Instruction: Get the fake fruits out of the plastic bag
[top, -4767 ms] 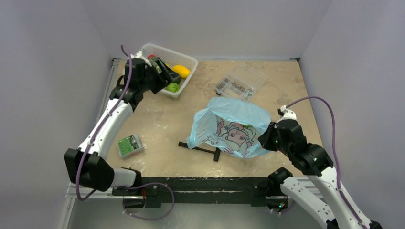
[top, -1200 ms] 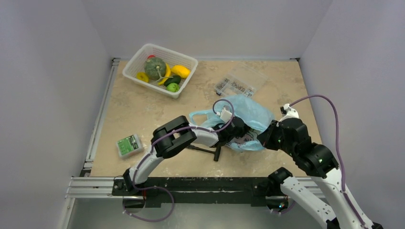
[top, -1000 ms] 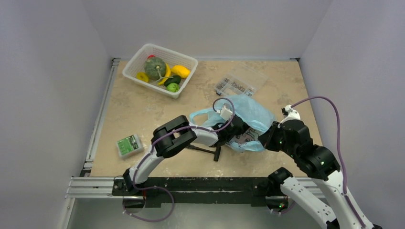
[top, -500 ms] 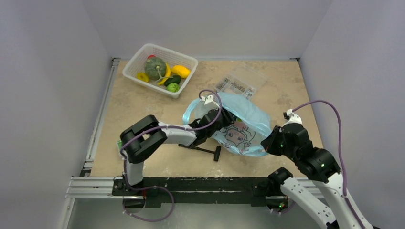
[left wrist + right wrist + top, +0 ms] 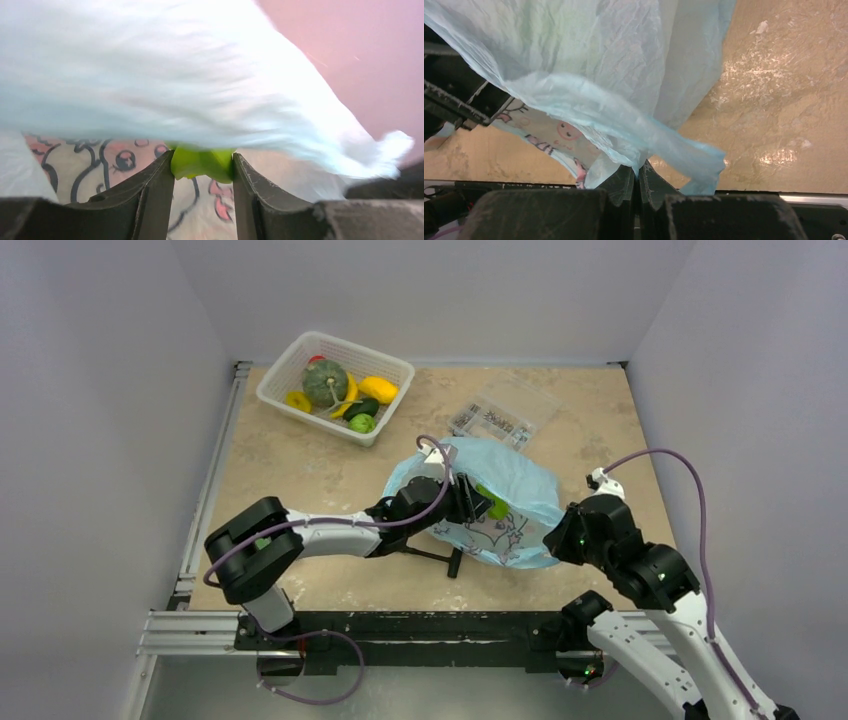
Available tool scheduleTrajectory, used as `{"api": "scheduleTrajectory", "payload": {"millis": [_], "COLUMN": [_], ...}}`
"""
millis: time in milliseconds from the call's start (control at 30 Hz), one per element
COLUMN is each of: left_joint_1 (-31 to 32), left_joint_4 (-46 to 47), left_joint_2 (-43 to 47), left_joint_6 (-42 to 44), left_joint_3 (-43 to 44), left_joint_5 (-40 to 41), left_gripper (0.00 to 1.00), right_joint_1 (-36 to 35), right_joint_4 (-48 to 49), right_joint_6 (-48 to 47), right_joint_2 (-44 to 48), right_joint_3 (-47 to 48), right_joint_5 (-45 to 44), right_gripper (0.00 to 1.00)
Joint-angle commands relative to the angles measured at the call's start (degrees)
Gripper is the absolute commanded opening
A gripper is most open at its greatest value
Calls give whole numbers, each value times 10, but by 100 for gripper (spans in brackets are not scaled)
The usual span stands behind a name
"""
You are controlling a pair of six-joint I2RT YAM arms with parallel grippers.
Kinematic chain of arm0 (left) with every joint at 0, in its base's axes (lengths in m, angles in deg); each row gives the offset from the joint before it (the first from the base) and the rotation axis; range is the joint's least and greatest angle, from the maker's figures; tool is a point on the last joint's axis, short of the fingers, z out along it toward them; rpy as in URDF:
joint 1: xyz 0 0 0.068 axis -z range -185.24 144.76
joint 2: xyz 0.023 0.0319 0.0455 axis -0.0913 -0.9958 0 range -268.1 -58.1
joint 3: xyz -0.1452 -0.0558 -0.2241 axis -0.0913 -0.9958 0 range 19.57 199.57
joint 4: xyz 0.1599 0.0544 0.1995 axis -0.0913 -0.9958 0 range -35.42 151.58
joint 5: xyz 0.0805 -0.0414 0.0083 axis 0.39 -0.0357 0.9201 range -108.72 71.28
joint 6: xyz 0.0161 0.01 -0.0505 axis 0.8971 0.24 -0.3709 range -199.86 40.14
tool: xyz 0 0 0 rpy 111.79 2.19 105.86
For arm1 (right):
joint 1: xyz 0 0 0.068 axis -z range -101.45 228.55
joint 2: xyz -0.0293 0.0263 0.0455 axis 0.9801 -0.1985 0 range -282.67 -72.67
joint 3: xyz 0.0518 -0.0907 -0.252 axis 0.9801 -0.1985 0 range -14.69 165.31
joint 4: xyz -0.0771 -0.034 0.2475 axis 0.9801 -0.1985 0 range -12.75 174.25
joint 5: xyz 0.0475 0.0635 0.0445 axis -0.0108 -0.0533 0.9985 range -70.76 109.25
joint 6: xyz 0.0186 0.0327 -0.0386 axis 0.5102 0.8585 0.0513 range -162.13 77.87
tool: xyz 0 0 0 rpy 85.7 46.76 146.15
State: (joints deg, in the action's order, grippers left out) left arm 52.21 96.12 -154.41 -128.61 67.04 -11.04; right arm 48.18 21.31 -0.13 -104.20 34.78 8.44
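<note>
Saw only the lower part of green fruit (image 5: 202, 164) beneath plastic bag (image 5: 150, 75), blurred throughout left wrist view. Could not resolve contents of clear box (image 5: 492, 420) from above.

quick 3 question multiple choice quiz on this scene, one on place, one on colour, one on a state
1. Where does the white basket stand?
A. far left corner of the table
B. middle of the near edge
C. near right corner

2. What colour is the fruit in the left gripper?
A. red
B. green
C. orange

3. The right gripper is:
A. open, holding nothing
B. shut on the plastic bag
C. shut on a banana

Answers: 1 A, the top view shows it far left; 2 B, green shows between the fingers; 3 B, bag film is pinched between its closed fingers.
</note>
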Motion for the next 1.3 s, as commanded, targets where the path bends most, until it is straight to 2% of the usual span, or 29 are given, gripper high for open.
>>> {"api": "scheduleTrajectory", "payload": {"millis": [0, 267, 400, 500, 767, 833, 900, 1033, 1100, 1267], "left_joint_1": [0, 6, 7, 6, -22, -44, -67, -97, -120, -180], "left_joint_4": [27, 12, -4, -52, -269, -303, -341, -477, -531, -473], "left_joint_2": [73, 128, 158, 204, 345, 376, 402, 396, 376, 354], "left_joint_6": [45, 37, 47, 90, 269, 300, 320, 293, 243, 189], "left_joint_3": [-17, 4, -1, 1, 71, 79, 86, 121, 135, 79], "left_joint_5": [-130, -339, -384, -404, -457, -429, -336, 6, 119, 182], "left_gripper": [18, 19, 18, 18, 16, 15, 14, 11, 7, 0], "right_joint_1": [-1, -1, -1, -1, -1, -1, -1, -1, -1, -1], "right_joint_4": [46, 78, 80, 83, 94, 95, 96, 102, 103, 105], "right_joint_6": [6, -7, -8, -8, -9, -10, -10, -12, -13, -14], "right_joint_2": [-16, -33, -25, -17, -16, -20, -20, -12, -9, -3], "right_joint_3": [19, -1, -1, -5, -14, -14, -16, -20, -22, -24], "right_joint_5": [-16, -20, -28, -28, -19, -17, -16, -12, -11, -9], "right_gripper": [0, 0, 0, 0, 0, 0, 0, 0, 0, 0]}}
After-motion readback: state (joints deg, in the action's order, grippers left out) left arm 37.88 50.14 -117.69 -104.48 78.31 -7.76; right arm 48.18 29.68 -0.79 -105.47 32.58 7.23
